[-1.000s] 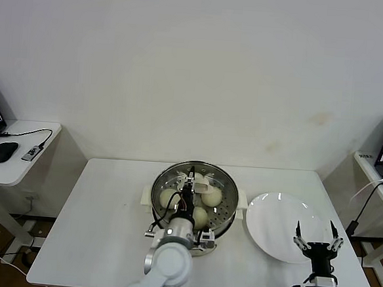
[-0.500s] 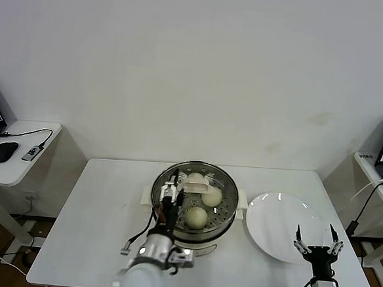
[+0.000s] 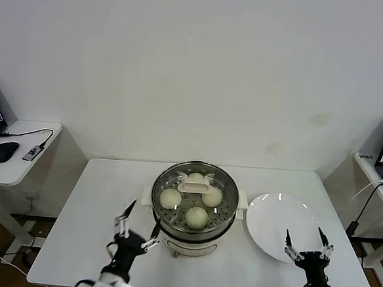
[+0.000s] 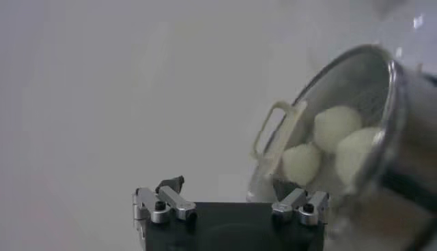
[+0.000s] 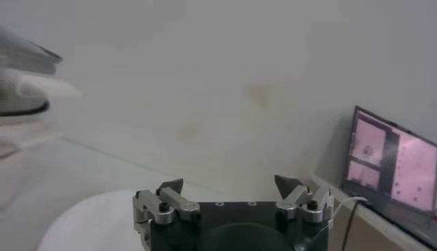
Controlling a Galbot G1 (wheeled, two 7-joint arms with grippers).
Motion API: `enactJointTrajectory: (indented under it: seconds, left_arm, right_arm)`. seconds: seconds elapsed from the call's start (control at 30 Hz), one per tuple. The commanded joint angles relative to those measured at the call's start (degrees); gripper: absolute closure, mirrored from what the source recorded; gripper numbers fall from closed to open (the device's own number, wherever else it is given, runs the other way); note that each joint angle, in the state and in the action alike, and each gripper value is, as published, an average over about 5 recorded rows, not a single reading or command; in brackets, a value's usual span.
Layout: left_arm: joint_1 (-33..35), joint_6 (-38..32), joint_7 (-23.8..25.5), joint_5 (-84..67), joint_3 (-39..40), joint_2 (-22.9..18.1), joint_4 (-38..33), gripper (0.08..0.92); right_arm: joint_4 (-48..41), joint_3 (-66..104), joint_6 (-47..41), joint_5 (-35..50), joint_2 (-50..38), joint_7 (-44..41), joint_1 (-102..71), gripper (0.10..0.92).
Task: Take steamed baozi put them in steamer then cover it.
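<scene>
1. You have both sets of jaws spread wide and holding nothing: the left gripper (image 3: 134, 234) hangs over the near part of the table just left of the pot, and the right gripper (image 3: 304, 246) hangs over the near right edge of the plate.
2. Your work surface is a white rectangular table (image 3: 102, 196) set against a plain pale wall.
3. At the middle of the table stands the steamer (image 3: 195, 199), a round shiny stainless-steel perforated basket on a cream-white electric pot base with side handles; the left wrist view shows it close by (image 4: 382, 129).
4. The cover (image 3: 196, 185), a round clear glass lid with a metal rim and a cream-white bar handle, sits on top of the steamer.
5. To the right of the steamer, just beside it, lies a flat round white plate (image 3: 275, 221) with nothing on it.
6. Through the glass you can see the steamed baozi (image 3: 196, 216), small round smooth cream-white buns, inside the basket: one near, one left, one right, and one at the far side partly hidden under the lid handle.
7. On the small side table at far left lies a black computer mouse (image 3: 5, 151).
</scene>
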Motion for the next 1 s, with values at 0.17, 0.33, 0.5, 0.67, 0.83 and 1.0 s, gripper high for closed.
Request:
enactJointTrajectory:
  seconds: [0.17, 0.33, 0.5, 0.67, 0.83, 1.0]
  left_arm:
    - [16.0, -15.7, -6.4, -37.4, -11.2, -3.6, 5.5, 0.177]
    - [16.4, -14.8, -4.8, -40.0, -12.6, -3.8, 8.1, 0.177]
    - [16.8, -14.0, -4.3, -40.3, -12.9, -3.9, 8.0, 0.177]
    - [17.0, -13.7, -4.7, -39.9, -13.2, -4.5, 7.3, 0.177]
    - [17.3, -13.7, -4.9, -39.2, -13.4, -4.7, 7.2, 0.177]
    - [17.4, -13.6, -4.7, -38.4, -13.4, -4.7, 7.0, 0.177]
  right_arm:
    - [3.3, -5.9, 5.6, 12.7, -8.8, 0.7, -16.7, 0.203]
    - [4.6, -7.3, 3.1, 16.5, -8.9, -1.1, -17.8, 0.203]
    - [5.8, -7.7, 0.8, 16.2, -8.9, -1.3, -17.9, 0.203]
    - [7.0, -8.6, -0.8, 16.2, -8.7, -0.4, -18.0, 0.203]
    - [6.4, -8.9, -0.2, 16.2, -8.4, 1.3, -17.7, 0.203]
    - [6.4, -9.0, 0.3, 16.3, -8.0, 1.5, -17.5, 0.203]
